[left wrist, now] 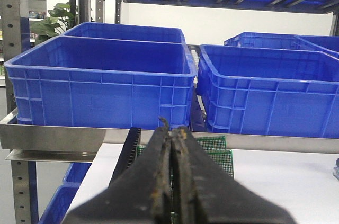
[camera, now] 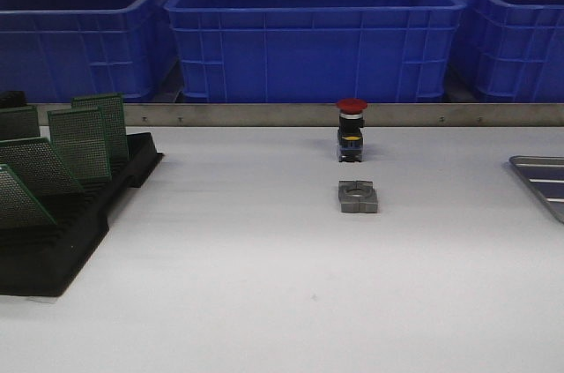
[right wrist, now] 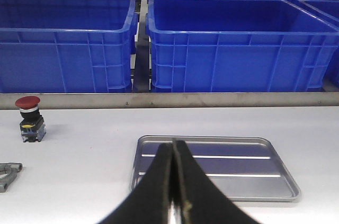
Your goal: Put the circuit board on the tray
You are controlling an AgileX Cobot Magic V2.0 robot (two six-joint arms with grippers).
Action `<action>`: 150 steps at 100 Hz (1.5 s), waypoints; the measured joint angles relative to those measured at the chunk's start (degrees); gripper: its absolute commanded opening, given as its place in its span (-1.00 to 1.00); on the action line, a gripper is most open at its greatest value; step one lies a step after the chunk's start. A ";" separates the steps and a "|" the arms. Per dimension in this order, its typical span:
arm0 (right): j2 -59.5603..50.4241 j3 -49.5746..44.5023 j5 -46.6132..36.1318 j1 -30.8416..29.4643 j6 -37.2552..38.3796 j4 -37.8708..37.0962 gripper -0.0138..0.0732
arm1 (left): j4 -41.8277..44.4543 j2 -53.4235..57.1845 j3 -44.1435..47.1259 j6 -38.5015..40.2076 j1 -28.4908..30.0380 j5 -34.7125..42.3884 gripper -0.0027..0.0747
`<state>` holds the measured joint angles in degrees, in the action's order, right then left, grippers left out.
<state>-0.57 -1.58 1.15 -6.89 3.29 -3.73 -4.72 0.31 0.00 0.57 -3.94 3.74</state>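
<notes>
The left gripper (left wrist: 172,181) and right gripper (right wrist: 174,192) are seen with black jaws pressed together, nothing held. Beyond the right one, the shallow silvery-grey ribbed metal tray (right wrist: 265,152) lies empty on the white table (camera: 264,302). Green perforated circuit boards (camera: 79,142) stand tilted in a black slotted plastic rack (camera: 62,249) at the left. Big blue plastic bins (camera: 317,33) are lined behind.

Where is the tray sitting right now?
In the front view the tray lies flat at the table's far right edge, partly cut off, well right of the red push button. The right wrist view shows it empty just beyond the closed right gripper.
</notes>
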 measured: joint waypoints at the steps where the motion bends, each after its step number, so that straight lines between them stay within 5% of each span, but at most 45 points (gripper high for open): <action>1: 0.00 0.00 0.00 0.00 0.00 0.00 -0.82 | 0.00 0.00 0.00 0.00 0.00 0.00 -0.98; 74: 0.00 0.00 0.00 0.00 0.00 0.00 -0.82 | 0.00 0.00 0.03 0.00 0.09 -0.37 -0.98; 107: 0.00 0.00 0.00 0.00 0.00 0.00 -0.82 | 1.14 -2.26 -7.48 0.00 0.09 -14.68 -0.98; 150: 0.00 0.00 0.00 0.00 0.00 0.00 -0.82 | 6.27 -23.99 -21.96 0.00 0.09 -26.13 -0.97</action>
<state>-0.57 -1.58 1.15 -6.89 3.29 -3.73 1.55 -23.68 -21.96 0.57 -3.86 -22.38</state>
